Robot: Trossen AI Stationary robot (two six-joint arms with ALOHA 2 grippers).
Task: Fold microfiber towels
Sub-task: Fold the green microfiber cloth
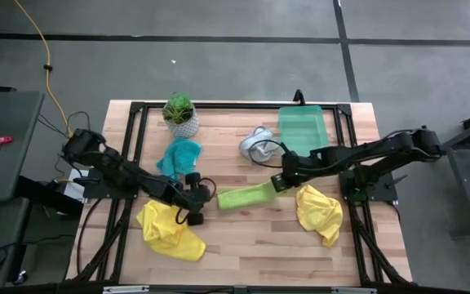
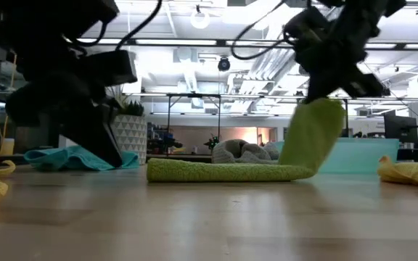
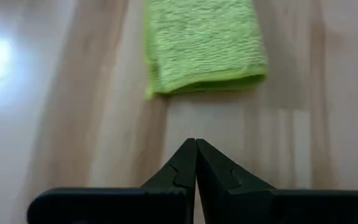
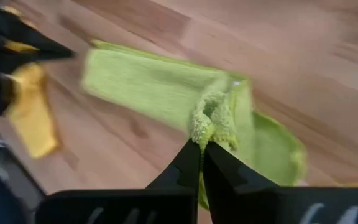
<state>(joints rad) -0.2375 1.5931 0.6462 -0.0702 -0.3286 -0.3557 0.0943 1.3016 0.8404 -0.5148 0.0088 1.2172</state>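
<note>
right gripper (image 4: 201,144) pinching the lime green towel (image 1: 246,197)
one end raised off the table (image 1: 251,237) — left gripper (image 3: 196,144) clenched, empty, just beside the other end.

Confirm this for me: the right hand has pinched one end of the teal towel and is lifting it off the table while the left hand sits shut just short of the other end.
Not quite: the towel is lime green, not teal. The right wrist view shows the right hand shut on the lime green towel, its end raised. The left hand sits shut near the other end.
</note>
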